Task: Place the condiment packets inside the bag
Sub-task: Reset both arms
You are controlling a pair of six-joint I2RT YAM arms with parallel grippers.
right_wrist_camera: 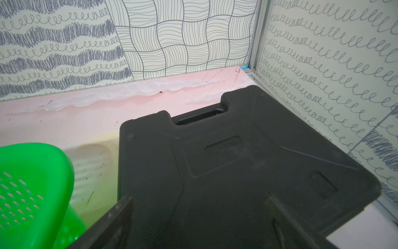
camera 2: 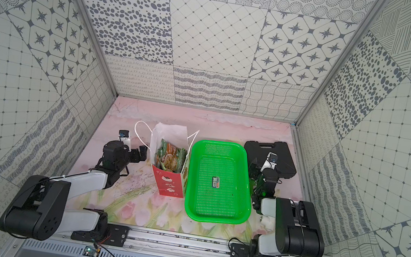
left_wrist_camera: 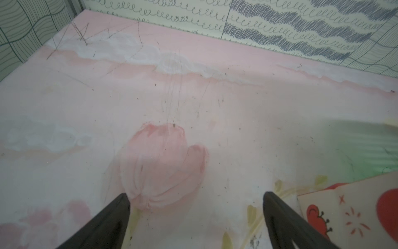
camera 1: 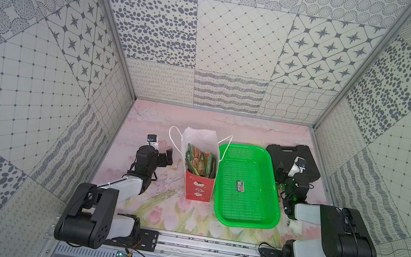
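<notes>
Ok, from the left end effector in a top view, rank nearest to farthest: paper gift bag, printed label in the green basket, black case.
1. White-and-red paper gift bag, just beside the left end effector.
2. Small printed label, inside the green plastic mesh basket beyond the bag.
3. Black plastic carry case, far corner on the robot's right side.

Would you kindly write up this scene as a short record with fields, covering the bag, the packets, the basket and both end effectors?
bag: upright, mouth open, beside the green basket
packets: several green ones standing inside the bag
basket: green, empty but for its printed label
left end effector: open, empty, beside the bag
right end effector: open, empty, above the black case
task status: no packets left in the basket
</notes>
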